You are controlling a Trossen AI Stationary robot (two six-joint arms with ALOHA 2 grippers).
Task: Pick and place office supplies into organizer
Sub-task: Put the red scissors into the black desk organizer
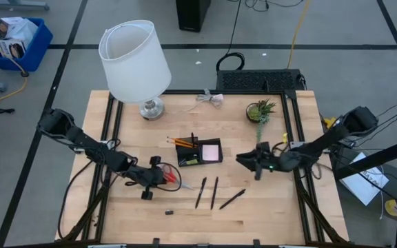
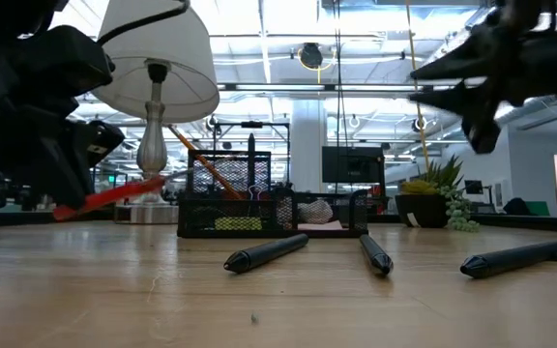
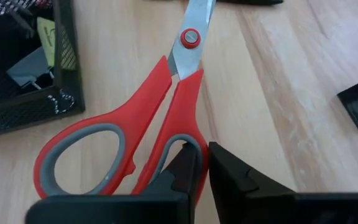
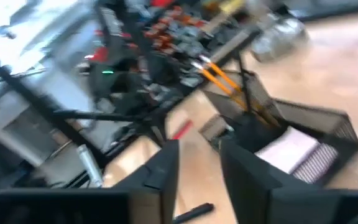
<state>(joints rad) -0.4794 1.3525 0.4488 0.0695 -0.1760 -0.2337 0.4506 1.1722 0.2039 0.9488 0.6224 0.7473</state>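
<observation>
Three slim black pens on pale wood, left hand clamping red-handled scissors — smooth plastic loops

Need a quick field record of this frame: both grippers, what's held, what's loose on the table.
left gripper: shut on red-handled scissors, lifted off the wooden table
right gripper: open, empty, raised right of black mesh organizer
in organizer: orange pencils, pink sticky-note pad
loose: three black pens, small dark bit

Grey floor crossed by dark lines, blue bin off the far-left corner, bright ceiling lights overhead.
</observation>
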